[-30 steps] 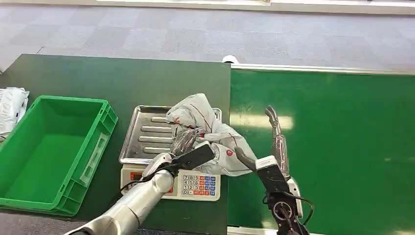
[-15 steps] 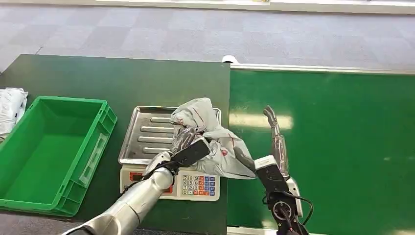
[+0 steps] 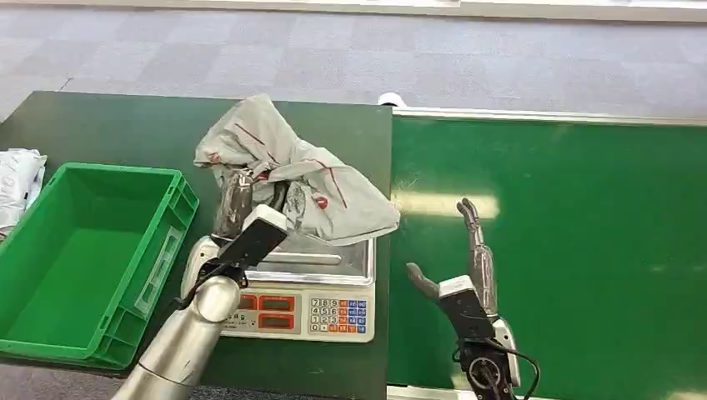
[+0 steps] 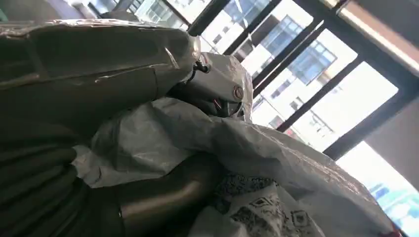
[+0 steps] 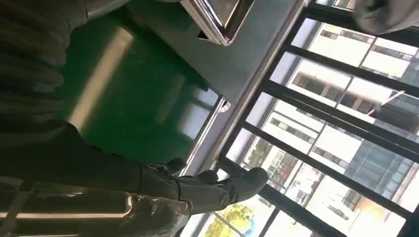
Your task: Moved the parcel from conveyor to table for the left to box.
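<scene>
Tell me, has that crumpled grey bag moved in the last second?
Yes. The left hand holds the grey parcel, now lifted off the scale tray and shifted toward the green crate, away from the conveyor.

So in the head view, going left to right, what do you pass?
White bag at the table's left edge → green crate → left hand gripping the grey parcel above the scale → right hand, fingers apart, over the green conveyor.
</scene>
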Action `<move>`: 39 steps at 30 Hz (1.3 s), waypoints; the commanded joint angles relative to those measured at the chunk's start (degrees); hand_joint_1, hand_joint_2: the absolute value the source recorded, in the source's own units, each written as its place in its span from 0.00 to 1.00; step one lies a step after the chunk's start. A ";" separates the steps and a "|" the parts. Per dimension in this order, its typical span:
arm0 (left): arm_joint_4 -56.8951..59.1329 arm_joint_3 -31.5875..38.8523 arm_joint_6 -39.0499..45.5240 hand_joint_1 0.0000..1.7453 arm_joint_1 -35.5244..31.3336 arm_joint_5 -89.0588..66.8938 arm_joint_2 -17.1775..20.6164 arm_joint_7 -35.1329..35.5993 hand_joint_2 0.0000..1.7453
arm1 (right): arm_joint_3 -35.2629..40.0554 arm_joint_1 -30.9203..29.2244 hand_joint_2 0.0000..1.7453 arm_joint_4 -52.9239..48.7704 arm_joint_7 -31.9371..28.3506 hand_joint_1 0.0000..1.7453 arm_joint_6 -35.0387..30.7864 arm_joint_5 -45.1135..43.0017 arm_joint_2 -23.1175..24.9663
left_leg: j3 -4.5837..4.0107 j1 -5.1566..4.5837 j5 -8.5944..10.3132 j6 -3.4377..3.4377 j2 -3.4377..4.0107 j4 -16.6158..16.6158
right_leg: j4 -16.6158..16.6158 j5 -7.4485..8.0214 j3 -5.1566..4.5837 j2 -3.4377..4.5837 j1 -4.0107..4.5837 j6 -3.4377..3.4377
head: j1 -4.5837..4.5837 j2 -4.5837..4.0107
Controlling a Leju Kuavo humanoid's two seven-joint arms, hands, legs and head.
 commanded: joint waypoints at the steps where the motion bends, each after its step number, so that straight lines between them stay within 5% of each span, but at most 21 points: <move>1: -11.41 5.03 2.02 1.00 3.89 -0.09 3.97 0.32 1.00 | -1.85 1.47 1.00 -1.01 0.13 0.00 -0.02 0.74 -0.48 | 0.07 -0.01 0.00 0.08 0.20 -0.06 | -0.04 0.05 0.00 0.16 0.02 -0.13 | 0.00 0.00; 12: -9.18 8.31 4.17 1.00 5.13 1.99 5.22 -1.17 1.00 | -1.65 2.03 1.00 -0.47 -0.48 0.00 -0.06 1.07 -1.23 | 0.12 -0.02 0.01 0.07 0.12 -0.08 | -0.07 0.03 0.05 0.08 0.00 -0.09 | 0.00 0.00; 18: -3.28 19.70 10.59 1.00 1.16 1.27 7.31 -0.15 1.00 | -1.52 2.12 1.00 -0.71 -0.68 0.00 -0.18 1.06 -1.04 | 0.07 0.00 0.02 0.03 0.14 -0.05 | -0.01 0.04 -0.03 0.09 0.02 -0.11 | 0.00 0.00; 27: 10.23 32.69 10.58 1.00 -9.09 -16.00 10.66 13.10 1.00 | -0.62 1.61 1.00 -0.06 0.74 0.00 0.75 2.31 0.45 | 0.02 0.04 0.08 0.01 0.11 -0.01 | 0.02 0.04 -0.05 0.08 0.06 -0.11 | 0.00 0.00; 39: 17.99 34.42 10.57 1.00 -14.93 -26.18 14.14 19.57 1.00 | -0.10 1.92 1.00 -0.93 1.63 0.00 0.00 2.32 -0.07 | -0.01 0.05 0.09 0.04 0.09 -0.01 | 0.02 0.06 -0.06 0.04 0.08 -0.16 | 0.02 0.00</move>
